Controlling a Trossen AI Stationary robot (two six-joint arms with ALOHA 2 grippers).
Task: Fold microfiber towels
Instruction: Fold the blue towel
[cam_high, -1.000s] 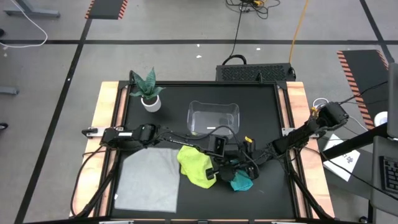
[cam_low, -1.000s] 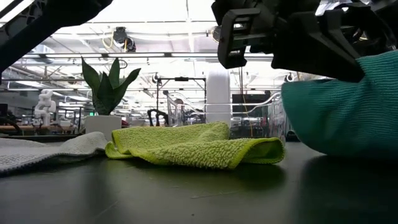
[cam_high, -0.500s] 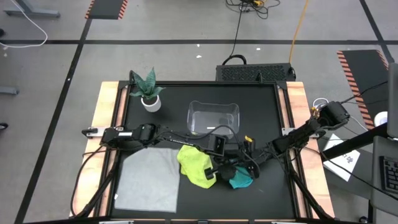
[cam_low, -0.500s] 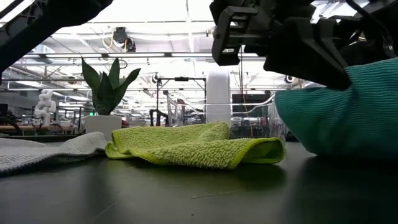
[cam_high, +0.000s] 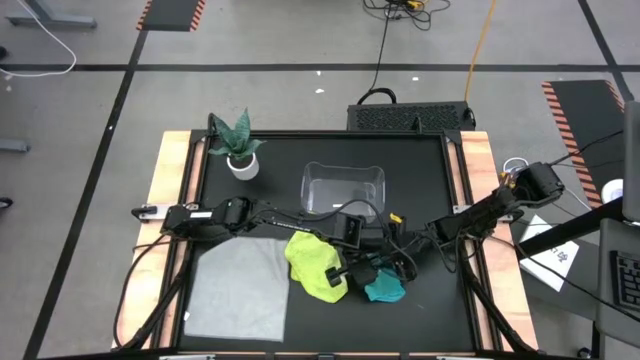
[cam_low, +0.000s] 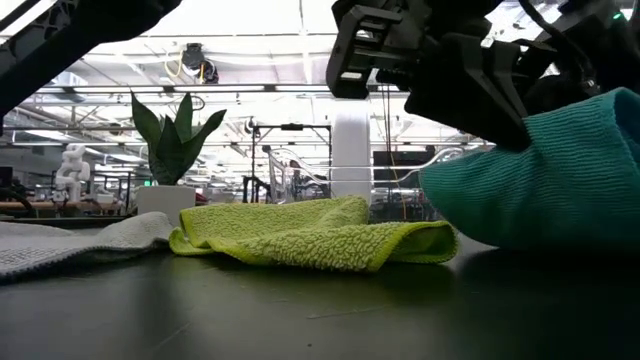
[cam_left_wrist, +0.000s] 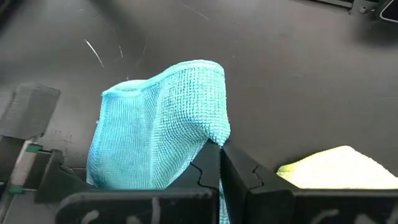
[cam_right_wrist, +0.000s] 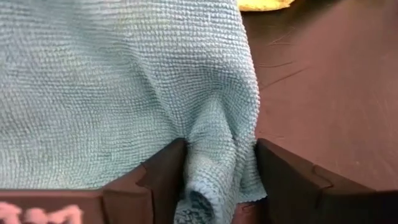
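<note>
The teal towel (cam_high: 385, 290) sits bunched at the table's near right, its lower part (cam_low: 540, 235) on the tabletop. My left gripper (cam_high: 352, 272) reaches in from the left and is shut on it. From the right comes my right gripper (cam_right_wrist: 221, 180), which is open with a raised fold of the teal towel between its fingers. Left of both, the yellow-green towel (cam_high: 315, 265) lies crumpled on the table. The light grey towel (cam_high: 240, 285) is spread flat at the near left. My left gripper pinches the teal towel's edge (cam_left_wrist: 214, 134) between its two shut fingers, slanting down from the table's left. The cloth stands up in a bunched peak beyond the fingers, with its lower part on the table. My right gripper straddles a raised fold (cam_right_wrist: 217, 143) of the teal towel. The cloth lies against the inner side of both fingers (cam_right_wrist: 168, 171). The fingers slant down from the table's right, and the rest of the towel spreads out beyond them.
A clear plastic bin (cam_high: 343, 190) stands at the table's far middle, and a potted plant (cam_high: 238, 148) at the far left. Cables run along both arms. The wooden table rims (cam_high: 170, 200) flank the black top.
The teal towel's bunch has shifted a little toward the table's left, closer to the yellow-green towel. The dark gripper body above it has moved the same way and tipped slightly. The yellow-green and grey towels have stayed put.
</note>
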